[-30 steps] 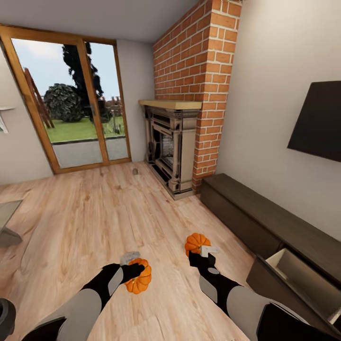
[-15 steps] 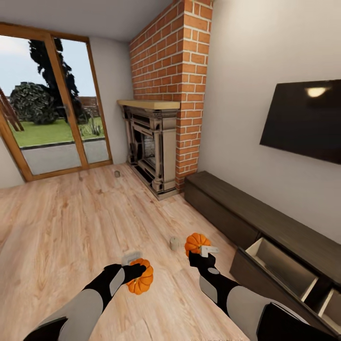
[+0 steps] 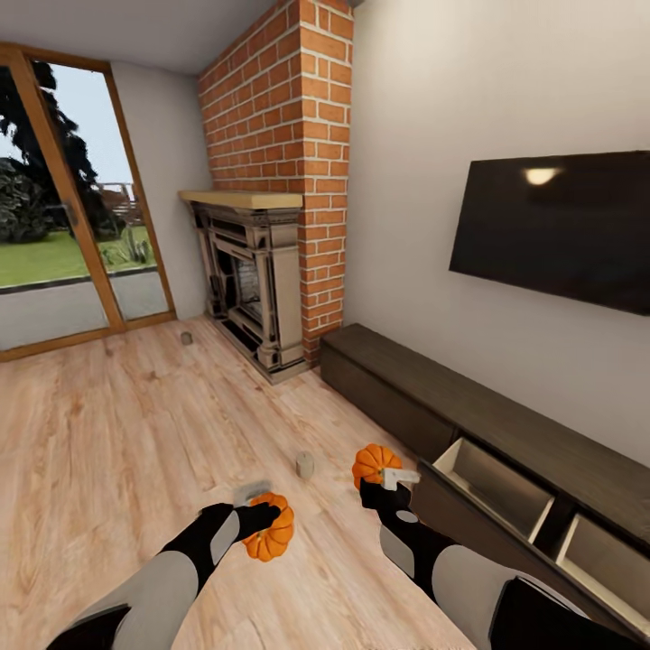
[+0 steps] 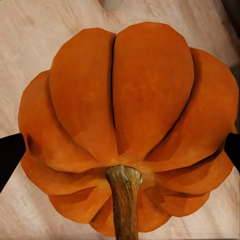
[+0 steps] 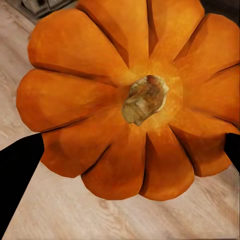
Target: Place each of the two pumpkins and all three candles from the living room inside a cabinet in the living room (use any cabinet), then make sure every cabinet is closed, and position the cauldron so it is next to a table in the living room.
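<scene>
The view has swung right, bringing the long dark-brown wooden cabinet (image 3: 506, 433) with its open drawers closer. Each hand, left hand (image 3: 257, 516) and right hand (image 3: 384, 483), grips a ribbed orange pumpkin: left pumpkin (image 3: 269, 534), right pumpkin (image 3: 372, 463). Stowing looks next.

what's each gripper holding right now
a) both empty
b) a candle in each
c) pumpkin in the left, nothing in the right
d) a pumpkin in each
d: the left gripper is shut on one orange pumpkin and the right gripper on the other pumpkin; each wrist view shows a pumpkin between the fingers, while the two visible candles sit on the floor.
</scene>
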Motion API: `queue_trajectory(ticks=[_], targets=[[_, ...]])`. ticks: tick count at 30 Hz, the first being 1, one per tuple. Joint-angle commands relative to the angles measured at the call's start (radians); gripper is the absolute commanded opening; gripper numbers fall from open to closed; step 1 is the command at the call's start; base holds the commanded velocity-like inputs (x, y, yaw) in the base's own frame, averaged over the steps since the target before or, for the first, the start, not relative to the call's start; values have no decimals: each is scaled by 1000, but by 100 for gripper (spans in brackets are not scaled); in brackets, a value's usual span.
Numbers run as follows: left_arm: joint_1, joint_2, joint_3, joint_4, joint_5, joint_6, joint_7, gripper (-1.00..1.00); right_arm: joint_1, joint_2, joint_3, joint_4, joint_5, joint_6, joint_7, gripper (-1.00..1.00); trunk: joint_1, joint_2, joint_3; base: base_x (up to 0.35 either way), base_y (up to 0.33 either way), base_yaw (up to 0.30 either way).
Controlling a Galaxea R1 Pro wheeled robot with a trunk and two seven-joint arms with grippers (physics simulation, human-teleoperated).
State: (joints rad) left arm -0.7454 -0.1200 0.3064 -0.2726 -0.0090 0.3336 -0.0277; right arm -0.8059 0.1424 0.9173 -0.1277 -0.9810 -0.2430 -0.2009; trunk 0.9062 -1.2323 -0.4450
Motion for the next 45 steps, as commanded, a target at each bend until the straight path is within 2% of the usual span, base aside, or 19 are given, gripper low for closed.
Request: queue_trajectory(ticks=[1,45], targets=[[0,0,7,-3,1,7,-3,-100,-1,0,11,-1,-4,-2,-3,-100,0,-1,-1,0,0,-262],[0,-7,6,23,1,-5,-3,-100,-1,0,10,-1,-4,-2,-3,-100,0,-1,-1,0,0,-262]])
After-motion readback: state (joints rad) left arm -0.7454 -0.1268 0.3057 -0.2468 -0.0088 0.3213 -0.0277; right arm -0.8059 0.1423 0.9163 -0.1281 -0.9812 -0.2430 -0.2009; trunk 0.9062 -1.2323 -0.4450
